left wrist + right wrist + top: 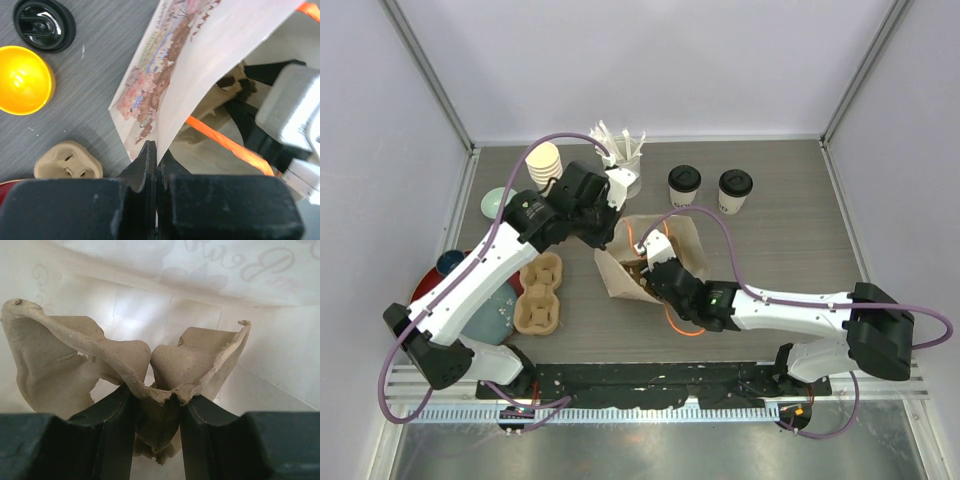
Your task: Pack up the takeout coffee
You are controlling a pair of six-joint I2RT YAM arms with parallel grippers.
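The open white paper bag (618,272) lies mid-table with bare grey tabletop (800,240) to its right. The left gripper (156,150) is pinched together on the bag's printed wall edge. Inside the bag, the right gripper (156,397) is clamped on the middle ridge of a tan moulded-pulp cup carrier (195,355). A black-lidded white paper cup (684,186) and a second lidded cup (735,190) stand upright side by side just beyond the bag, long axes vertical, lids up.

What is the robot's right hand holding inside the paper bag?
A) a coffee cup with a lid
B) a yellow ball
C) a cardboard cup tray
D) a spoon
C: the right gripper pinches the middle ridge of a tan cardboard cup tray inside the white bag, while both coffee cups stand outside it on the table.
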